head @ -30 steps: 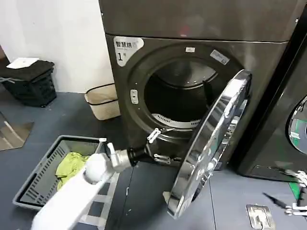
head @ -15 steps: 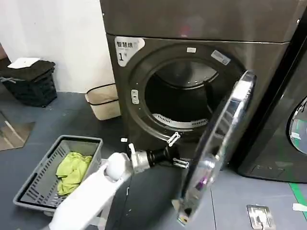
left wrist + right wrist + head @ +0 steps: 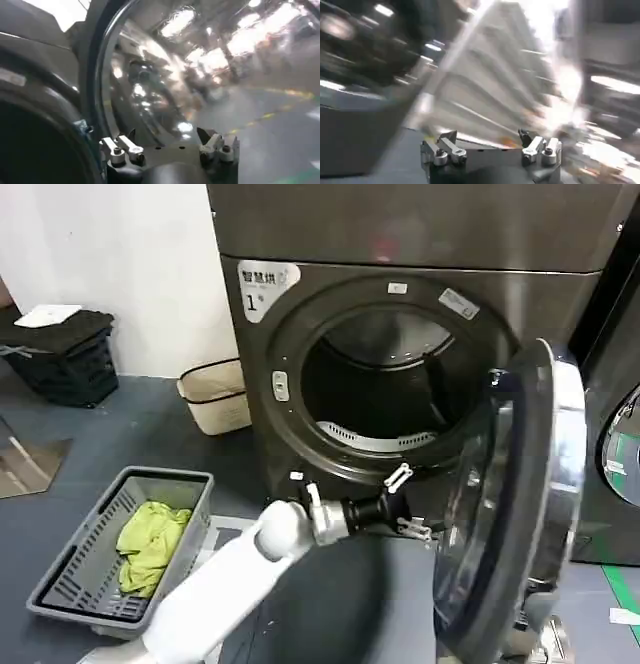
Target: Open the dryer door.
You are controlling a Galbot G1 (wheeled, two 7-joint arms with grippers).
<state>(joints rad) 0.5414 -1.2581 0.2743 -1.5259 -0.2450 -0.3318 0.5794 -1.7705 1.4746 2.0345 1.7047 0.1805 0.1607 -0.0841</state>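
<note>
While outstretched, left pincer (image 3: 408,502) spreads beside dryer door (image 3: 520,514).

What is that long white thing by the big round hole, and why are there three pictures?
The white thing is a robot's left arm. At its tip sits the left pincer, two open metal fingers that hold nothing, next to the dryer door. That shiny-rimmed round door stands swung wide, so you can look into the dryer drum, the big hole. The wide picture comes from a camera on the robot's head, looking down. The other two come from small cameras on its wrists. One shows the left pincer close to the mirror-like door; the other shows the open right pincer before a blur. On the floor sits a grey basket holding a green cloth.
</note>
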